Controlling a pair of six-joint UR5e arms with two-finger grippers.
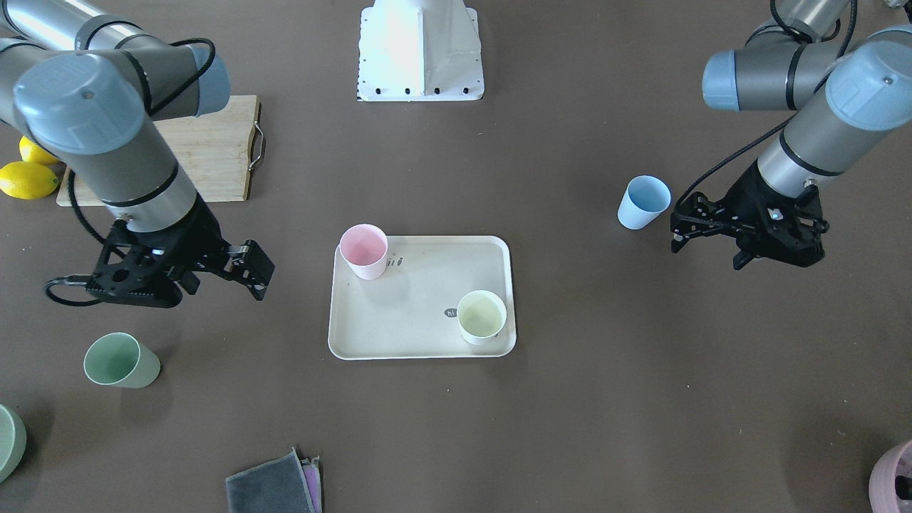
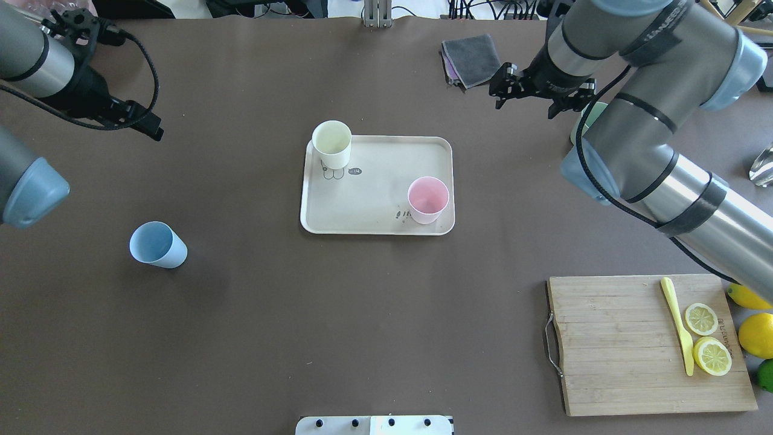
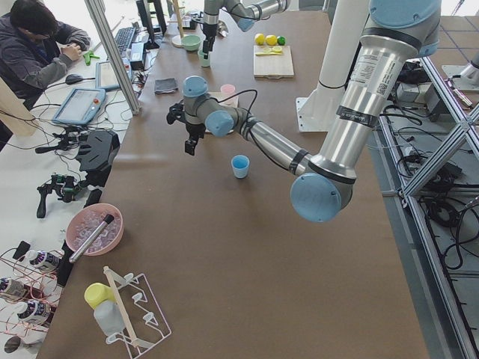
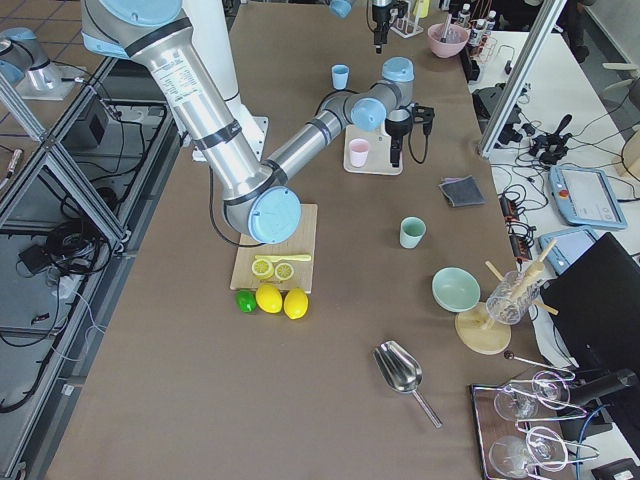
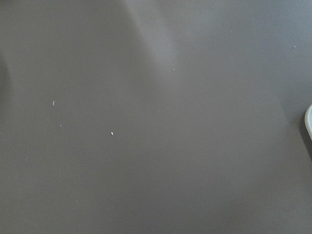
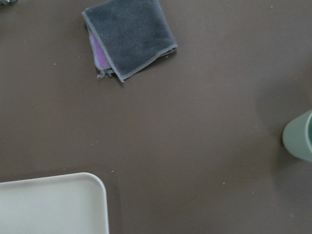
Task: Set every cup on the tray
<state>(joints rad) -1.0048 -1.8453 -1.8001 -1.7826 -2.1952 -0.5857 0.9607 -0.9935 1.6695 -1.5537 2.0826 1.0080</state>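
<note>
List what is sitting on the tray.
On the tray stand the pink cup and the pale yellow cup, upright at opposite corners. They cover parts of its printed marks. The blue cup and green cup are on the table, off it.

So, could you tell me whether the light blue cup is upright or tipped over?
Upright: the light blue cup stands on its base on the table, mouth facing up.

Only readable text: "hi" in a small dark oval on the tray point(image 1: 420, 335), just beside the cream cup point(image 1: 482, 317), between the right gripper point(image 1: 260, 274) and the left gripper point(image 1: 677, 231). Lettering by the pink cup point(image 1: 363, 251) is partly hidden and illegible. The stamp on the cutting board point(image 2: 616, 344) is too small to read.
</note>
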